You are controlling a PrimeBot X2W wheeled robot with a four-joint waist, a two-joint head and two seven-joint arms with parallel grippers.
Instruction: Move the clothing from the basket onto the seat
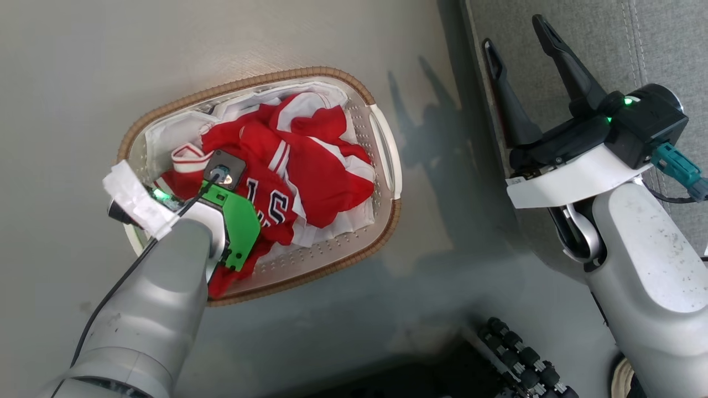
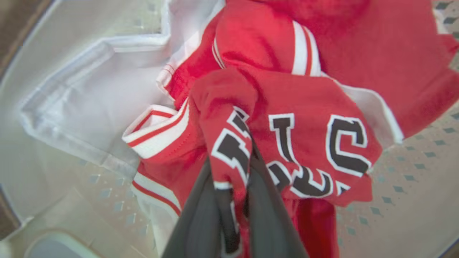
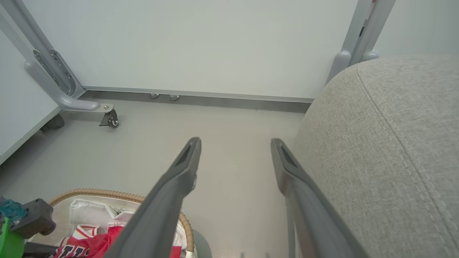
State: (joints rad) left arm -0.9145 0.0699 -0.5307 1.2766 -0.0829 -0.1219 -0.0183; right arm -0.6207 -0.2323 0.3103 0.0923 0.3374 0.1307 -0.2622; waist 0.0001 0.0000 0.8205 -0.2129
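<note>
Pinching the jersey [image 2: 308, 107] inside the basket [image 1: 310, 74], the left gripper [image 2: 231, 168] is clamped tight; the right gripper [image 3: 235, 143] gapes empty beside the seat [image 3: 394, 143].

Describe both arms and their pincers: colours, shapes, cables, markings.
Left arm: silver-grey forearm, a black cable, white tape at the wrist, a green bracket; left pincer has dark grey fingers. Right arm: pale grey, speckled forearm, white collar, black wrist block with green lights and a teal connector; right pincer has long, black, tapering fingers.
</note>
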